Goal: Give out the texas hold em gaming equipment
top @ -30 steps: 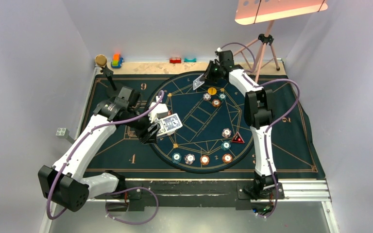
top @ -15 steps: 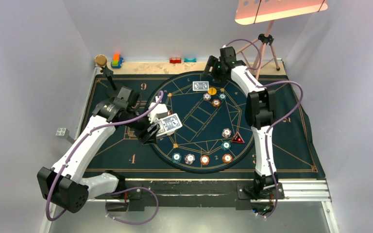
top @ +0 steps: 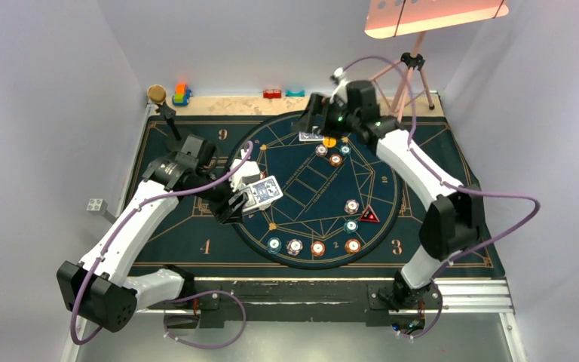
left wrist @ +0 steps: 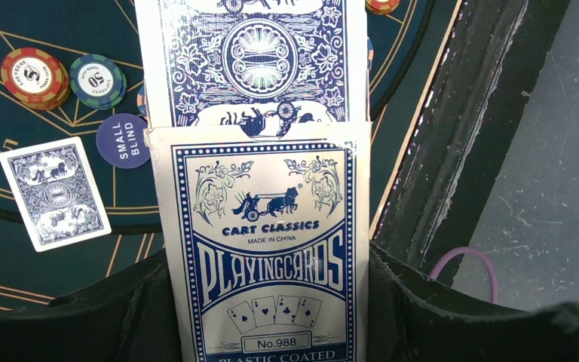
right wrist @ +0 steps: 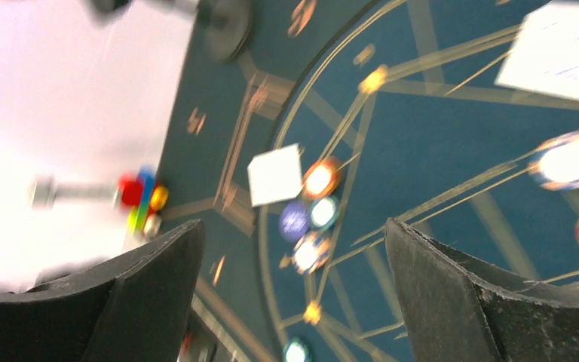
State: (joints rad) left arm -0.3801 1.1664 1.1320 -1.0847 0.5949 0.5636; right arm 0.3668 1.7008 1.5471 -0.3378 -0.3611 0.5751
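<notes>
Dark green poker mat covers the bench, with a big gold-lined circle printed on it. Near rim of circle: row of four chips, flat, spaced apart. Right side of circle, a bit further in: red triangle token with two chips just beside it on its left. Over left rim of circle: left pincer clenched on a blue card box, one blue-backed card sticking out of the box's open end. On the mat under it, at left rim of circle: single face-down card, small-blind disc just beside it, orange chips and teal chips side by side a little past that. Far rim of circle: right pincer released, jaws wide, nothing between them, above the far card, which lies face down; can't tell if they touch. Yellow disc just beside that card, three chips clustered near it toward circle centre. Right wrist view is blurred. Past circle, far left: black stand, toy blocks behind it on a wooden strip. Far right: tripod.
</notes>
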